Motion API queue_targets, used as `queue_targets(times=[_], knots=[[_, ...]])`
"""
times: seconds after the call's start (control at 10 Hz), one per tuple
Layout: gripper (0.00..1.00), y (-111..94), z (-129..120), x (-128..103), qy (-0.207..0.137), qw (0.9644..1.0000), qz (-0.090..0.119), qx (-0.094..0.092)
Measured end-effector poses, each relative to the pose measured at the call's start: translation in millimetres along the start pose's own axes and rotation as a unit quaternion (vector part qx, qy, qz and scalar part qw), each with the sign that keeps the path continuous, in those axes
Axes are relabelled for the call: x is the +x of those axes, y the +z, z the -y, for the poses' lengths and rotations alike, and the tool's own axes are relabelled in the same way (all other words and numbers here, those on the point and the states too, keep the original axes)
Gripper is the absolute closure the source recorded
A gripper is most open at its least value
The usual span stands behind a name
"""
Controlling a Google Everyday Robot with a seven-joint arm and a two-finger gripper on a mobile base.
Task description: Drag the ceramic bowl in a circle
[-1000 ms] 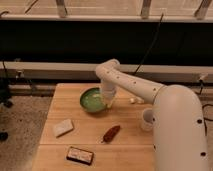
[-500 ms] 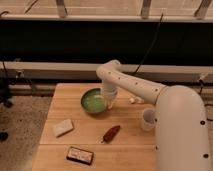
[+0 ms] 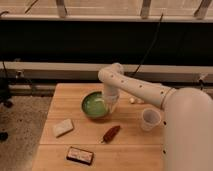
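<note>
The ceramic bowl (image 3: 95,106) is round, shallow and glossy green with a darker rim. It sits on the wooden table (image 3: 75,145) in the far middle. My white arm reaches from the right and bends down over the bowl's right rim. My gripper (image 3: 110,105) hangs at that rim, at or just inside the bowl's right edge. The small translucent whitish cup (image 3: 150,119) stands to the right of the bowl, apart from it.
A pale sponge-like block (image 3: 63,127) lies at the front left. A reddish-brown oblong item (image 3: 111,133) lies in front of the bowl. A dark snack bar (image 3: 80,155) lies near the front edge. Small pale bits (image 3: 135,101) lie behind the cup. My arm's large white body fills the right side.
The bowl and the gripper at its right rim have shifted a little toward the front of the table. The other items have not moved.
</note>
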Motion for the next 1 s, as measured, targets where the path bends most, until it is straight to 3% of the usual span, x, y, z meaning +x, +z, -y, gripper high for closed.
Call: queue_targets(times=[0.2,0.5,1.0], knots=[[0.98,-2.3,4.2,-23.1,-0.019,0.9998,0.001,-0.001],[0.98,-1.9,34.6,-50.2,-0.052,0.9986,0.005,0.002],[0.98,-3.5,83.3,-29.6,-0.085,0.9964,0.002,0.002]])
